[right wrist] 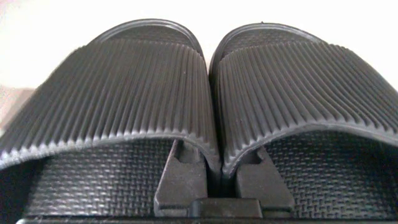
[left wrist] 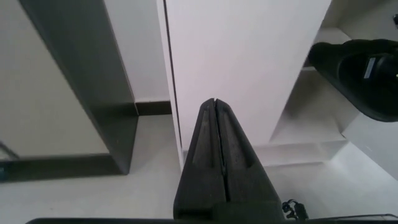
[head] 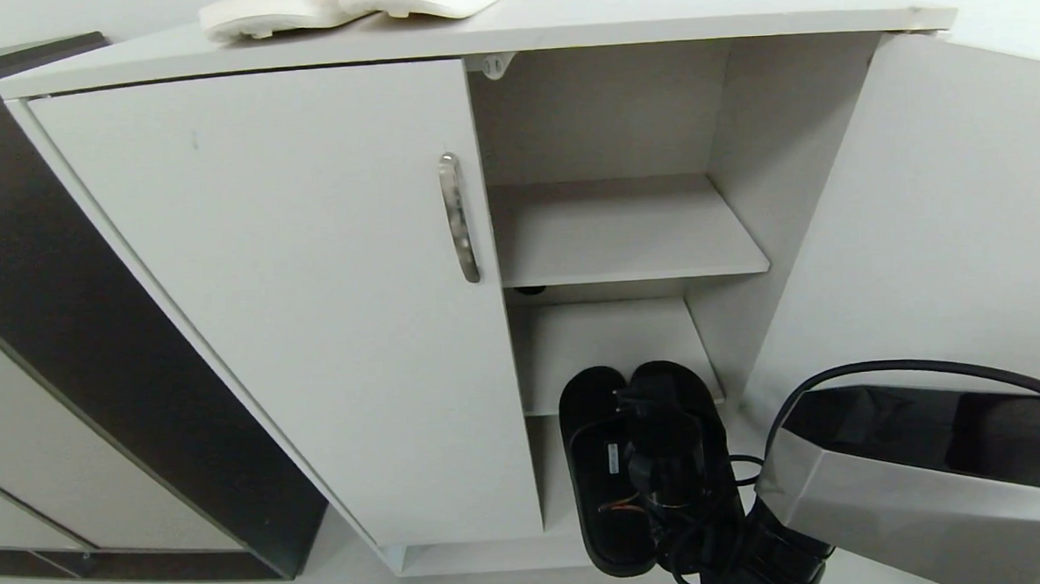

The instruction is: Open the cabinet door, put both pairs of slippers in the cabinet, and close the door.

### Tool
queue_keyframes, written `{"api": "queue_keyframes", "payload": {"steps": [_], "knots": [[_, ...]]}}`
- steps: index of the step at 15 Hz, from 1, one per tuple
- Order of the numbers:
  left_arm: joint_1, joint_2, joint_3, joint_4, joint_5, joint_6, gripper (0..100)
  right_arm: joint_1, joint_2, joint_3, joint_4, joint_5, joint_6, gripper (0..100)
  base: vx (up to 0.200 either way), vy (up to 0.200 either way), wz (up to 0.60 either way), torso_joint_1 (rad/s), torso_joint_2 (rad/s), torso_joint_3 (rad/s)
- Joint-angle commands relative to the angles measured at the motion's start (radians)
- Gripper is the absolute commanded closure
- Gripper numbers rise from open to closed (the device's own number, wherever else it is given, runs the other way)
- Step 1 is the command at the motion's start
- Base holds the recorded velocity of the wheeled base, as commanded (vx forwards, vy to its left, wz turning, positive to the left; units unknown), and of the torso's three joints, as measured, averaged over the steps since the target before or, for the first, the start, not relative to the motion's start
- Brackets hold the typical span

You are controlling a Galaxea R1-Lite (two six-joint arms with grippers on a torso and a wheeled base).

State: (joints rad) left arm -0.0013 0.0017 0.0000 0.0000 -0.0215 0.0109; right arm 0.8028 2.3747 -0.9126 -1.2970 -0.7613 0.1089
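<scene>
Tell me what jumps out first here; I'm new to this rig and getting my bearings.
A pair of black slippers, gripped by the right claw, is held low in front of the open right side of the cabinet, whose right door stands swung wide. A white pair lies on the cabinet's top, above the shut left door.

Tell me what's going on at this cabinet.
The right tool is shut on the black slippers, pinching their inner sides together. Their toes point into the open right half of the cabinet, low by the lower shelves. The right door stands open and the left door is closed. The white slippers lie on the cabinet top, not yet stored. The left tool is shut and empty, low beside the left door.
</scene>
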Motion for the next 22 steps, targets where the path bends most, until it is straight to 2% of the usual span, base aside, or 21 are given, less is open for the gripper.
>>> {"api": "queue_keyframes", "payload": {"steps": [1, 8, 11, 15, 22], "knots": [[-0.002, 0.001, 0.0, 0.0, 0.0, 0.0, 100, 0.001, -0.003, 0.0, -0.001, 0.0, 0.0, 100, 0.2, 0.0, 0.0, 0.007, 0.0, 0.002], [0.0, 0.001, 0.0, 0.0, 0.002, 0.0, 100, -0.025, 0.02, -0.086, 0.007, 0.011, 0.0, 100, 0.029, 0.0, 0.0, 0.0, 0.0, 0.0], [0.0, 0.001, 0.0, 0.0, 0.002, 0.0, 100, -0.06, 0.06, -0.181, 0.078, 0.022, 0.0, 100, 0.0, 0.0, 0.0, 0.0, 0.0, 0.0], [0.0, 0.001, 0.0, 0.0, 0.002, -0.002, 100, -0.106, 0.13, -0.374, 0.147, 0.045, -0.032, 100, 0.0, 0.0, 0.0, 0.0, 0.0, 0.0], [0.0, 0.0, 0.0, 0.0, 0.002, -0.002, 100, -0.151, 0.161, -0.554, 0.285, 0.085, -0.045, 100, 0.0, 0.0, 0.0, 0.0, 0.0, 0.0]]}}
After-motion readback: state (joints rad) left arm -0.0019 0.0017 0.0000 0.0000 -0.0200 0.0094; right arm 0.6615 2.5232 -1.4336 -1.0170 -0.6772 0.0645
